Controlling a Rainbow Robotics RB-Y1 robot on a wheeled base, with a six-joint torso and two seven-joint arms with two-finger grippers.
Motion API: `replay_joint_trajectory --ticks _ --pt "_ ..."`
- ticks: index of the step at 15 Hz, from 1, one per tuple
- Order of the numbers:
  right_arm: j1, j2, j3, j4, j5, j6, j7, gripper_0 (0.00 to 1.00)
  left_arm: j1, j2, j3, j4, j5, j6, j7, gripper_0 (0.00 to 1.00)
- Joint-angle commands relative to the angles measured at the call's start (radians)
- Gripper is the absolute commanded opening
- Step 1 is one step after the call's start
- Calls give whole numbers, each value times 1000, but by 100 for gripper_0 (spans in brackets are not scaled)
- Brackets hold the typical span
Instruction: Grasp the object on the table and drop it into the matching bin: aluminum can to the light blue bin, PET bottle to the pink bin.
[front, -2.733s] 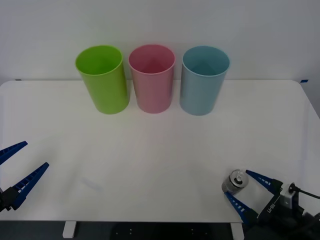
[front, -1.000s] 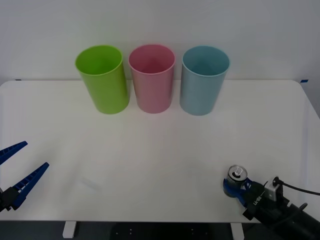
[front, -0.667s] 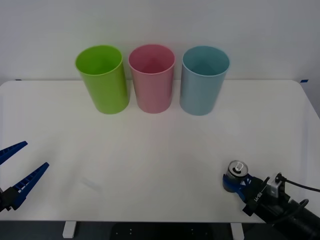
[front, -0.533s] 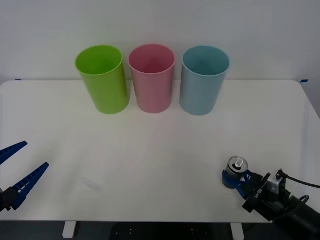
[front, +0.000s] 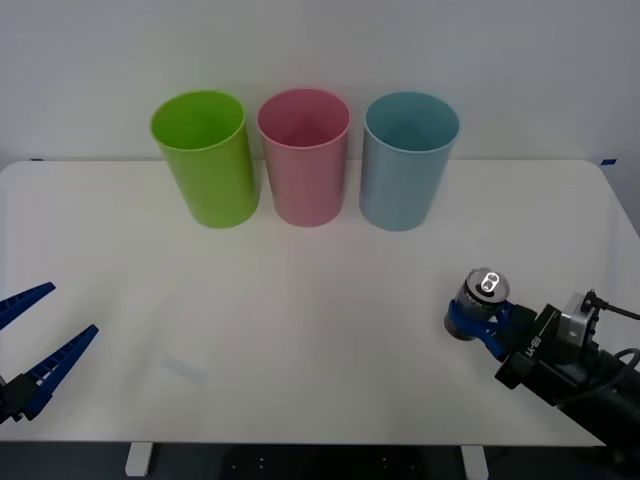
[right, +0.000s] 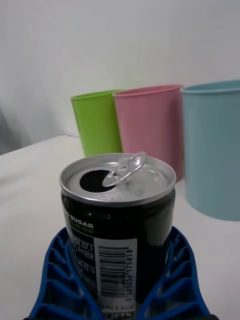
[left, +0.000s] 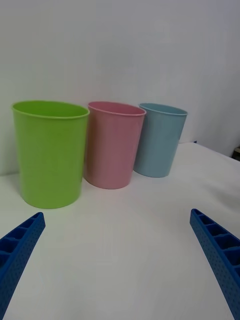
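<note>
The aluminum can (front: 481, 300) is upright with its pull-tab top showing, held just above the white table (front: 320, 300) near the right front. My right gripper (front: 474, 322) is shut on it; in the right wrist view the blue ribbed fingers (right: 55, 280) clasp the dark side of the can (right: 117, 220). The light blue bin (front: 408, 160) stands at the back, right of the pink bin (front: 304, 155). My left gripper (front: 30, 345) hangs open over the table's left front corner with nothing between its fingers.
A lime green bin (front: 204, 156) stands left of the pink one; the three bins form a row along the far edge against a white wall. In the left wrist view the same row shows, lime green bin (left: 49, 152) nearest. The table's front edge lies just below both grippers.
My right gripper closed around the can, then lifted it and carried it a little away from the front edge. The left arm has not moved.
</note>
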Motion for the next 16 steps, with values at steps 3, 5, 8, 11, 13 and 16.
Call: replay_joint_trajectory --ticks 3,5,8,11,13,16 --pt "1 -40 1 -198 24 94 -179 0 0 0 0 0 0 0 0 100" --pt "-2 -60 1 -276 51 166 -267 0 0 0 0 0 0 0 0 100" --pt "-25 -77 4 -368 118 286 -396 0 0 0 0 0 0 0 0 100" --pt "-98 -81 7 -383 172 355 -511 0 0 0 0 0 0 0 0 100" --pt "-141 -81 7 -382 215 395 -572 0 0 0 0 0 0 0 0 100" --pt "-235 -81 6 -354 311 436 -663 0 0 0 0 0 0 0 0 100"
